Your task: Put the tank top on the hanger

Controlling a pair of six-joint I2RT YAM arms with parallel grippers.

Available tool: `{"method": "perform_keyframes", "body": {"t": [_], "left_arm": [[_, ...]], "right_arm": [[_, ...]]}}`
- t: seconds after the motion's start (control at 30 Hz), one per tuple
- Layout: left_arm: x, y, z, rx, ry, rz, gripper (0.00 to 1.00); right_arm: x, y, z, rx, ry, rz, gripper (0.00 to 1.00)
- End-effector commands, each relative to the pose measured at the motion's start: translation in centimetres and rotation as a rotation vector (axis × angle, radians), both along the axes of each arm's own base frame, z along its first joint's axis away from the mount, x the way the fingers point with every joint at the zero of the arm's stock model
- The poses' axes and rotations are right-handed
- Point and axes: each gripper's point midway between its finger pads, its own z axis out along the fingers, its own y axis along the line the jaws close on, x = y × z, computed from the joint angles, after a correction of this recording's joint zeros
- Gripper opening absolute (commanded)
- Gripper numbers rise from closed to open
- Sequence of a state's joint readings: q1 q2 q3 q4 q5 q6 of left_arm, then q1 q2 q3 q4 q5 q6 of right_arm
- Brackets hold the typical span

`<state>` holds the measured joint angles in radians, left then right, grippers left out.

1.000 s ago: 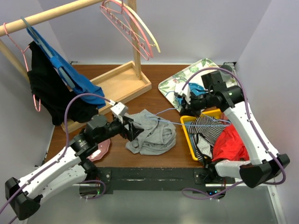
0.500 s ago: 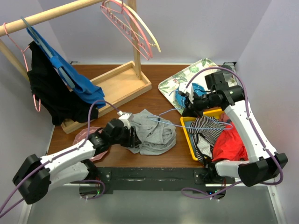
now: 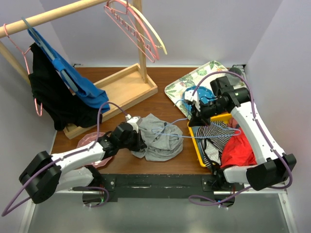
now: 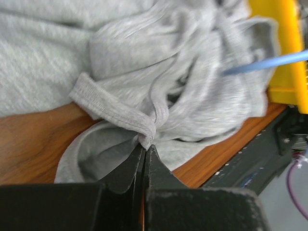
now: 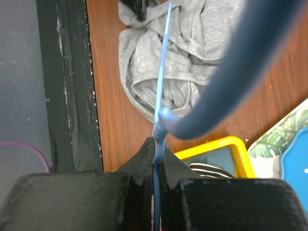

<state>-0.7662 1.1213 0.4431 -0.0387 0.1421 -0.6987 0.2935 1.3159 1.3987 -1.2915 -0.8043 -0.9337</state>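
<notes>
The light-grey tank top [image 3: 158, 138] lies crumpled on the wooden table near its front edge. My left gripper [image 3: 138, 141] is low at the heap's left side. In the left wrist view it [image 4: 145, 147] is shut on a pinched hem fold of the tank top [image 4: 192, 72]. My right gripper [image 3: 194, 114] holds the thin pale-blue hanger [image 3: 170, 124], whose triangle reaches left over the heap. In the right wrist view the gripper [image 5: 158, 139] is shut on the hanger [image 5: 162, 72] just below its hook, above the tank top [image 5: 192, 53]. The left wrist view shows one hanger [image 4: 269, 62] arm.
A yellow bin [image 3: 197, 141] right of the heap holds a striped garment [image 3: 214, 133] and a red one [image 3: 240, 148]. A floral tray [image 3: 177, 87] lies behind it. A wooden rack base [image 3: 124, 87] stands at the back left, with pink hangers [image 3: 131, 24] and dark clothes [image 3: 58, 97] on its rail.
My left gripper came down to the tank top's left edge and shut on a fold of it. My right gripper held the hanger nearly still, over the heap.
</notes>
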Motion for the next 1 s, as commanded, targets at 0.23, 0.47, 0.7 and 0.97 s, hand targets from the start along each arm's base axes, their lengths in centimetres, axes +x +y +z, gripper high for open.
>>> {"method": "perform_keyframes", "body": {"t": [0.23, 0.47, 0.7, 0.97], "left_arm": [[2.5, 0.3, 9.8, -0.305, -0.157, 0.045, 0.0], [2.4, -0.1, 12.9, -0.393, -0.182, 0.008, 0.0], [2.4, -1.1, 15.9, -0.468, -0.201, -0.029, 0.0], [3.5, -0.9, 17.9, -0.431, -0.249, -0.019, 0.0]], "right_arm": [[-2.1, -0.2, 0.1, 0.016, 0.009, 0.111, 0.0], [0.0, 0.9, -0.7, 0.052, 0.023, 0.038, 0.0], [0.8, 3.8, -1.1, 0.144, 0.136, 0.084, 0.0], [0.1, 5.4, 0.2, 0.247, 0.242, 0.163, 0.0]]}}
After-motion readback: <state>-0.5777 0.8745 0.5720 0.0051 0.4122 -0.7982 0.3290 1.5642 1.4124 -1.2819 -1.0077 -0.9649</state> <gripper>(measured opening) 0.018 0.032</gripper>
